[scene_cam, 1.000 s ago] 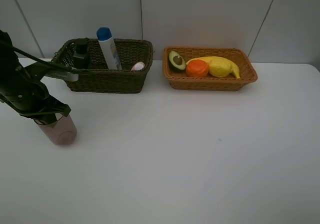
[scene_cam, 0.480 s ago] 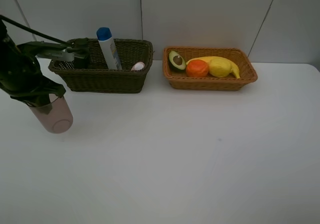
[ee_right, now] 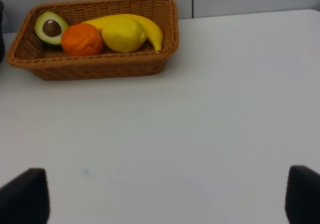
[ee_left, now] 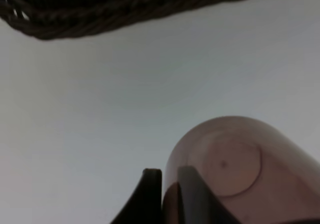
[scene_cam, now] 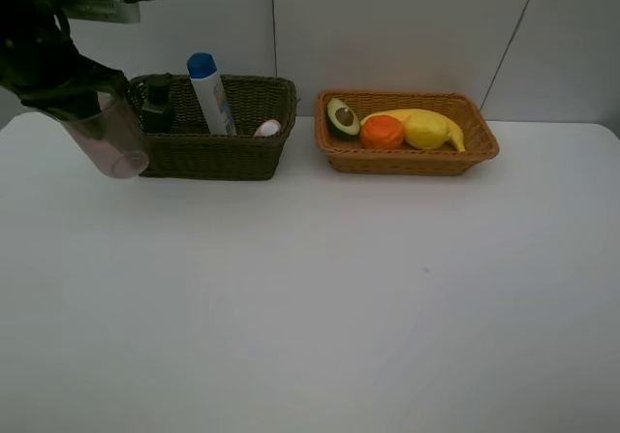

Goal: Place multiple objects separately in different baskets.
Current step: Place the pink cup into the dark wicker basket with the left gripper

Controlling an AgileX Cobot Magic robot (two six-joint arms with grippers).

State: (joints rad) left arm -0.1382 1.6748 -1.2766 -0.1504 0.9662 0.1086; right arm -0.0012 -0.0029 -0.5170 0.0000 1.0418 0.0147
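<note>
— What takes up most of the room there?

— The white table [scene_cam: 320,307]. Along its far edge stand two wicker baskets, side by side with a gap between them. The dark olive-brown basket [scene_cam: 218,152] is on the left and is the deeper one; the orange-tan basket [scene_cam: 407,157] on the right is shallower.

— And the arms?

— The left arm is raised up at the far left. Its left gripper [scene_cam: 92,113] is pinching the rim of the translucent mauve cup [scene_cam: 108,144], one finger inside the wall and one outside. The cup hangs tilted, clear of the table, just off the left end of the dark basket. The right gripper [ee_right: 160,196] shows only in its own camera, as two dark fingertips spread wide apart over bare table, holding nothing.

— What's in the dark basket?

— The white blue-capped bottle [scene_cam: 209,92] stands leaning, tallest of the lot. Left of it is the dark green square bottle [scene_cam: 156,107], upright. At the right end only the white cap of the pink white-capped bottle [scene_cam: 268,128] peeks over the rim.

— And the tan one?

— Fruit. The banana [scene_cam: 431,121] curves along the back, with the yellow lemon [scene_cam: 424,131] in front of it. The orange [scene_cam: 382,132] sits just left of the lemon, touching it, and the avocado half [scene_cam: 342,117] is at the left end, pit facing up.
</note>
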